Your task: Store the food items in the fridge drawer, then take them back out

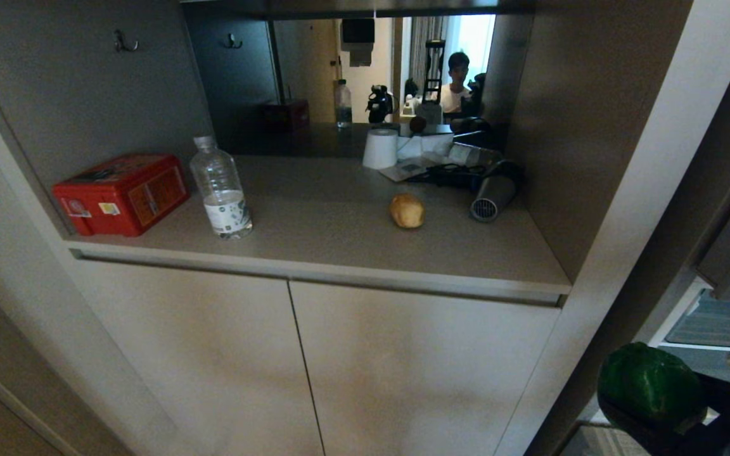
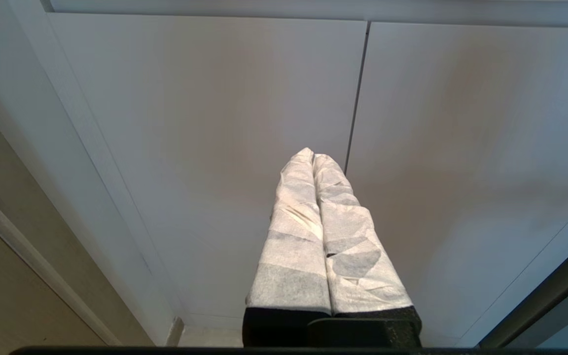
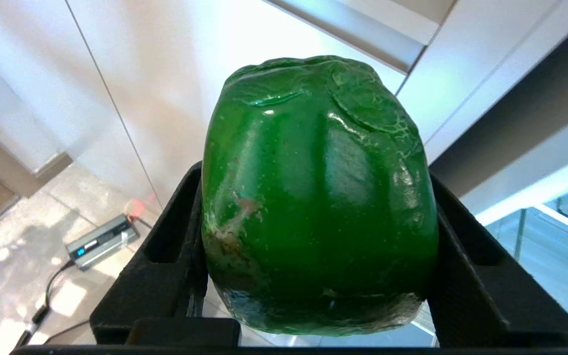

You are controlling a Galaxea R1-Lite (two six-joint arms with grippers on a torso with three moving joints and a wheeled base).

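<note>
Pepper (image 3: 318,197) sits clamped btwn your right gripper (image 3: 313,256) fingers, black jaws pressed on both sides of it, low and to the right of the beige cabinet doors (image 1: 314,367). Potato (image 1: 407,210) lies on the shelf (image 1: 339,253) above those doors, well apart from the gripper. Fridge drawer (image 1: 713,323) shows just right of the doors. Left gripper (image 2: 313,162) faces the doors, padded fingers pressed together, holding nothing.

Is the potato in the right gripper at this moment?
No, the potato lies on the counter; the right gripper clamps the green pepper.
</note>
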